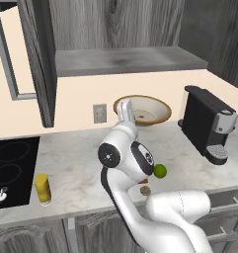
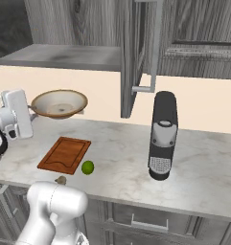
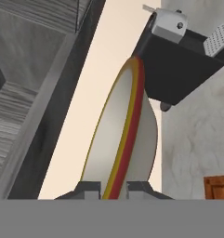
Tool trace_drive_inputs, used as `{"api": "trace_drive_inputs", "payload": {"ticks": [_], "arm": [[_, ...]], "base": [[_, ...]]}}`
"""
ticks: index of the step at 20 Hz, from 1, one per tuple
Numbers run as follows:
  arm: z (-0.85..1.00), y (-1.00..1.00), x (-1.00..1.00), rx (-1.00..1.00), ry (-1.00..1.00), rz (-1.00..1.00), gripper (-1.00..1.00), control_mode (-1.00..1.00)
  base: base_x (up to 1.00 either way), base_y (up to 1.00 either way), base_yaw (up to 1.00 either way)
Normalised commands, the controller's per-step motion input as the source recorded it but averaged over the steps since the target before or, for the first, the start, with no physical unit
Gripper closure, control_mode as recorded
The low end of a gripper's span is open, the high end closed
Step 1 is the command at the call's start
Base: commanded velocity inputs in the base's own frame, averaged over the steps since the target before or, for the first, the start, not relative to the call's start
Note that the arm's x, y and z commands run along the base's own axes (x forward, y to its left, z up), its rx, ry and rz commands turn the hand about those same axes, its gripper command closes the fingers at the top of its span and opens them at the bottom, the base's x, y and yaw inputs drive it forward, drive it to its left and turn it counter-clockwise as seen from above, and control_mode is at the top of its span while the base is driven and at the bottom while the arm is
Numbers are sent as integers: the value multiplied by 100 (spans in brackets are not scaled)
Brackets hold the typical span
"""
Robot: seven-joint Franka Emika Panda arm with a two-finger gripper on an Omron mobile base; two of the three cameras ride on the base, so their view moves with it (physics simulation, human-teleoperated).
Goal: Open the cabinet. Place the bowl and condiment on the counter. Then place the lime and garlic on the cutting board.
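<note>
My gripper (image 3: 114, 189) is shut on the brown rim of the cream bowl (image 3: 127, 139), which stands edge-on between the fingers in the hand view. The bowl (image 1: 146, 109) (image 2: 59, 103) hangs close to the back wall over the rear of the counter (image 1: 81, 158), with the gripper (image 1: 121, 107) (image 2: 32, 109) at its left rim. The cabinet (image 1: 39, 59) (image 2: 136, 57) stands open, its shelf bare. The yellow condiment (image 1: 42, 189) stands on the counter beside the cooktop. Lime (image 1: 160, 171) (image 2: 87, 167) and garlic (image 1: 145, 190) (image 2: 61, 180) lie on the counter next to the cutting board (image 2: 65, 154).
A black coffee machine (image 1: 209, 126) (image 2: 162, 136) stands on the counter to the right of the bowl. The black cooktop (image 1: 12, 168) lies at the left end. The open cabinet door juts out over the counter. Drawer fronts run below the counter edge.
</note>
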Motion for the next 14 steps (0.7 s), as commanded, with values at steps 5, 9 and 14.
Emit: {"api": "trace_drive_inputs", "payload": {"ticks": [5,9,14], "arm": [[-32,-3,45,5,-1,0,100,-100],[-34,-9,51,5,-3,-1,100,-100],[-37,-10,49,4,-4,-4,100,-100]], "base": [[0,0,0],[0,0,0],[0,0,0]]}}
